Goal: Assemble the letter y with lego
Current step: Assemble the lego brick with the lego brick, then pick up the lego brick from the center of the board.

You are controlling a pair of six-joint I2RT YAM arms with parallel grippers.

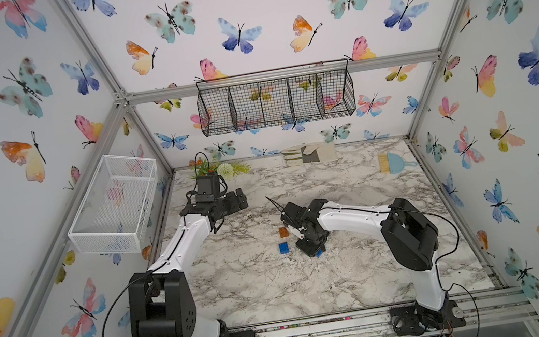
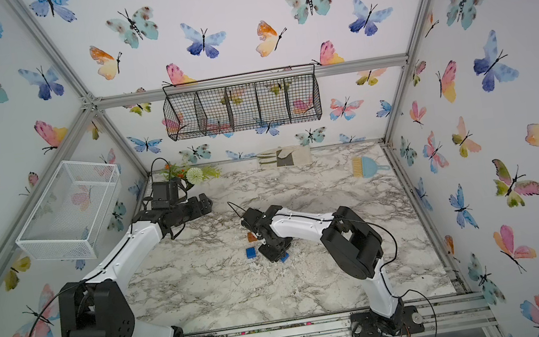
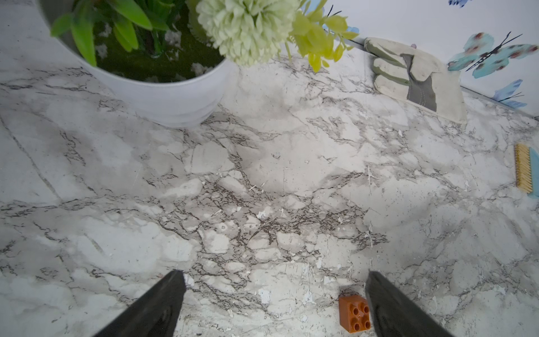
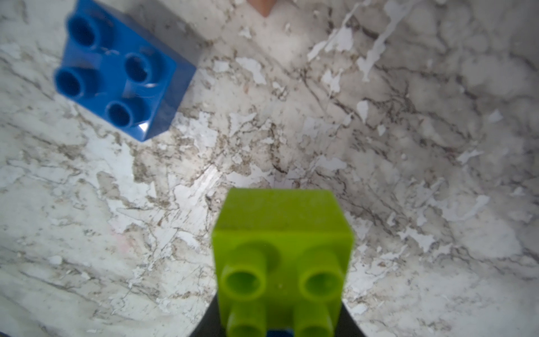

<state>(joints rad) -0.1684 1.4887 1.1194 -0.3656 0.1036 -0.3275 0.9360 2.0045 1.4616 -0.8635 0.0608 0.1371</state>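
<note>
A: The right pincer (image 1: 313,247)?
B: It grips the lime green brick (image 4: 281,233); a dark blue brick (image 4: 116,76) lies near it.
A: The left pincer (image 3: 273,274)?
B: Spread wide, nothing between; the orange brick (image 3: 354,313) lies near.

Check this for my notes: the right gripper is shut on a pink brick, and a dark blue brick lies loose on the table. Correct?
No: the right wrist view shows the right gripper shut on a lime green brick, not pink. The dark blue brick does lie loose on the table.
</note>
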